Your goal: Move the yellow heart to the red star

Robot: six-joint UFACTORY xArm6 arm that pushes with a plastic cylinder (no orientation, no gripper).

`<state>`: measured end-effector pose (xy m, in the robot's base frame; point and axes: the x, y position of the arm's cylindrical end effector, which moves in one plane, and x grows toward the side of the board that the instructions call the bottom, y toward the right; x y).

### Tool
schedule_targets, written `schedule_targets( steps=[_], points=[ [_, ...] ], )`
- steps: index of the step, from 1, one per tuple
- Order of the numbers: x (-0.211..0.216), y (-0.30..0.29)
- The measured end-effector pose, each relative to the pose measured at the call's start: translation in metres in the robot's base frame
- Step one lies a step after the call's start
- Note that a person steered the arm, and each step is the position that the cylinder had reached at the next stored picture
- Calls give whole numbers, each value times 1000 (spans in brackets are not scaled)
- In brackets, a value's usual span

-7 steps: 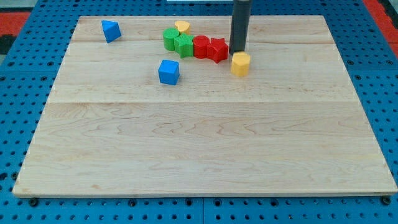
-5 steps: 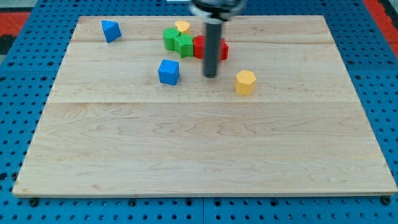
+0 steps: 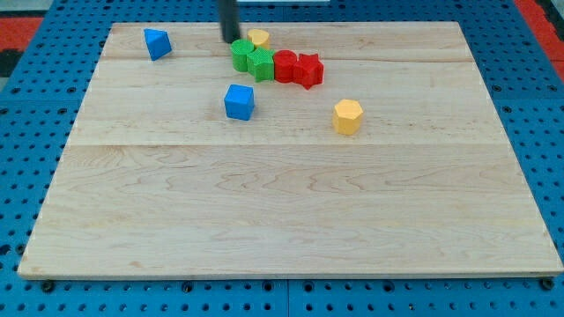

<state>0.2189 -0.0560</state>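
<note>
Your arm carried no hand to clench or release, only the dark rod, and my tip [image 3: 231,39] stood at the far side of the table [image 3: 291,229], near the far edge and left of centre. It sat just to the left of the yellow heart [image 3: 258,37], close beside it; whether the two touched, you could not tell from this view. The tip was also just beyond the green round block [image 3: 241,54], which lay directly nearer than it.

The yellow heart lay at the far end of the cluster, just beyond the green blocks and up against them. From left to right that cluster ran as a row: the green round block, a second green block [image 3: 261,63] of ridged shape, a red block [image 3: 285,65] whose shape was unclear, and the red star [image 3: 308,70] at the right end, each pressed against its neighbour. So the heart was near the red star but apart from it, with other blocks between.

Nearer than the row, a blue cube [image 3: 239,101] sat alone. A yellow hexagonal block [image 3: 347,116] lay to the right of the cube and nearer than the red star. A blue triangular block [image 3: 157,42] stood well off to the left, near the far left corner.
</note>
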Motion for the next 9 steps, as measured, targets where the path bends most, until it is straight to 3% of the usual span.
schedule_targets(
  steps=[2, 4, 6, 8, 9],
  points=[
    [115, 95],
    [107, 7],
    [61, -53],
    [12, 39],
    [7, 24]
  ],
)
